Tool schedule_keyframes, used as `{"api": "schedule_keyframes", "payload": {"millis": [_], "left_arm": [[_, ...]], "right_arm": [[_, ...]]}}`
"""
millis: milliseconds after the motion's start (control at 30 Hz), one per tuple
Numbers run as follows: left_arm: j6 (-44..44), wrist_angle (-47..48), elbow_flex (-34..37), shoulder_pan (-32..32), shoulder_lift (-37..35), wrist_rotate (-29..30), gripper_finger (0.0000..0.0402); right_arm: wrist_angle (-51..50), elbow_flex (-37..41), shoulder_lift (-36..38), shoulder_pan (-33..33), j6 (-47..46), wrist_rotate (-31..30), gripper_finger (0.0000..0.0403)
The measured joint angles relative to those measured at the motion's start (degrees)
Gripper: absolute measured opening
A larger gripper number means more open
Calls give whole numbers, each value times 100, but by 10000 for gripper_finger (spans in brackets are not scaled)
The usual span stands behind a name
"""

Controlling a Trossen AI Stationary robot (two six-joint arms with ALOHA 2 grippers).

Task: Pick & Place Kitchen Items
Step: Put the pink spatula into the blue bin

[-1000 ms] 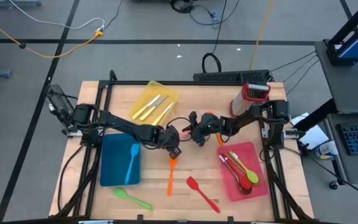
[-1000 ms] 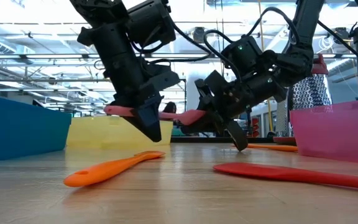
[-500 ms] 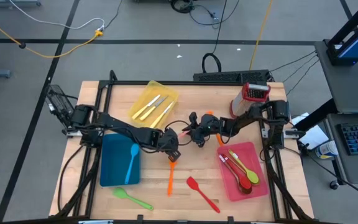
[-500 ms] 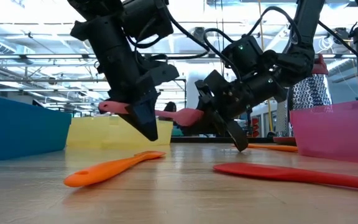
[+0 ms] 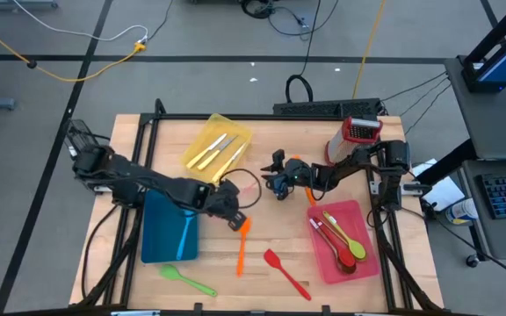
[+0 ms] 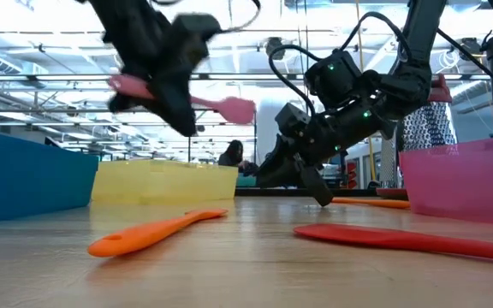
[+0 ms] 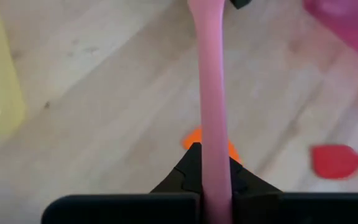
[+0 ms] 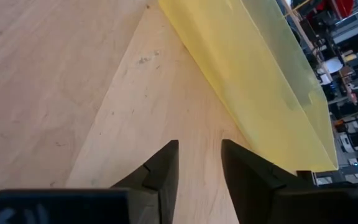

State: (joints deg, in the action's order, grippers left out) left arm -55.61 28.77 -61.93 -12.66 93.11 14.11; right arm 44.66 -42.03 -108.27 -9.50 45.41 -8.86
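My left gripper [image 5: 229, 209] is shut on a pink spatula [image 6: 229, 108] and holds it high above the table in the low view [image 6: 176, 101]. My right gripper [image 5: 276, 183] is open and empty, low over the table's middle near the yellow tray [image 8: 260, 81]. It also shows in the low view [image 6: 302, 175]. An orange spatula [image 5: 242, 246], a red spatula [image 5: 285, 272] and a green spoon [image 5: 185, 279] lie flat on the wood. A blue spoon [image 5: 185, 230] lies in the blue tray [image 5: 156, 250]. My left gripper pinches the pink spatula's handle [image 7: 215, 177] between its two fingers [image 7: 188, 171], partway along it. The handle runs on forward past the fingertips, and its free end [image 6: 125, 83] sticks out behind them. The spatula is lifted clear and nearly level, with its blade [image 6: 240, 109] toward my right gripper.
The yellow tray [image 5: 202, 140] holds cream-handled knives at the far middle. The pink tray [image 5: 323, 263] at the right holds several utensils. A red-topped grater [image 5: 355, 133] stands at the far right. An orange utensil [image 6: 375, 203] lies behind my right gripper.
My left gripper has risen well above the table and gone toward the table's left and near edges, carrying the pink spatula. The spatula's blade end, which was at my right gripper, has come away from it and now hangs clear in the air.
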Motion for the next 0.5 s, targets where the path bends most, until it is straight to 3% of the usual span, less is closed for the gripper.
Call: {"api": "schedule_keyframes", "payload": {"millis": [200, 500], "left_arm": [[-1058, 701, -7, -510, -508, -52, 2], [-3116, 2189, -17, -1323, -1319, -696, 4]], "right_arm": [[-26, -3, 2, 22, -42, 5, 115], [-48, -3, 2, 22, -127, 11, 115]]}}
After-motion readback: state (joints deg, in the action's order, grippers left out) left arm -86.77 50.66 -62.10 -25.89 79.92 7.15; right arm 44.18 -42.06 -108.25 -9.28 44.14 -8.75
